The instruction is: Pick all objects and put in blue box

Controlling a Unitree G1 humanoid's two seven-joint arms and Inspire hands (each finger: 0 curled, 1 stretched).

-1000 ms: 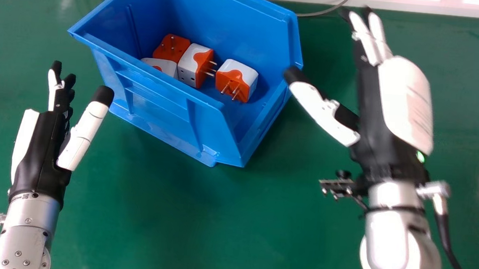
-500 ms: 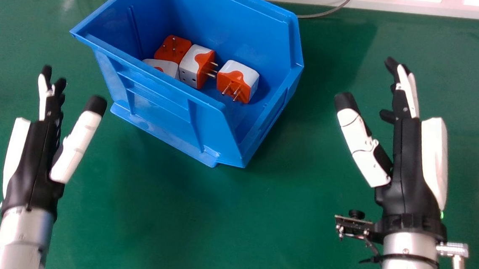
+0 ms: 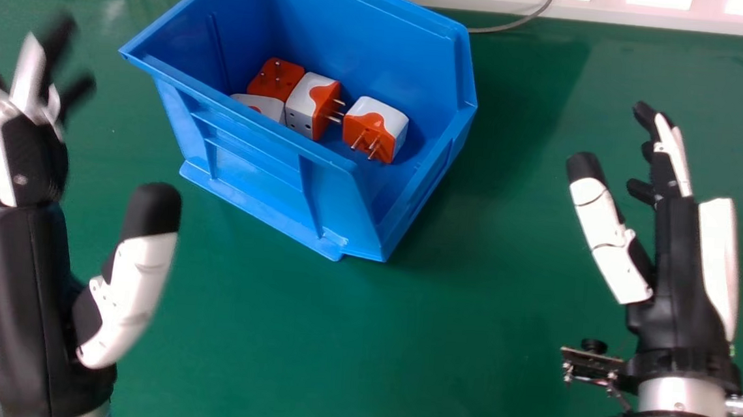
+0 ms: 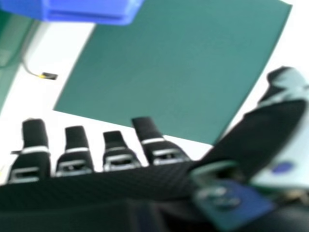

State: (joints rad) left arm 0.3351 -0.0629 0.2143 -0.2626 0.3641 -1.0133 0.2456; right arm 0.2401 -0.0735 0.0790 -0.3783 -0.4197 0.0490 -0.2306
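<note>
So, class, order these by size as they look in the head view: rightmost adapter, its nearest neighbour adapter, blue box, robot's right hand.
1. Blue box
2. Right hand
3. Rightmost adapter and neighbour adapter: too alike in size to rank.

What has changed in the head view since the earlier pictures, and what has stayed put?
The right hand has drawn back and right, away from the blue box. The left hand has shifted left and risen nearer the head camera. Nothing was grasped or released. The orange-and-white adapters stay inside the box, and both hands stay open.
</note>
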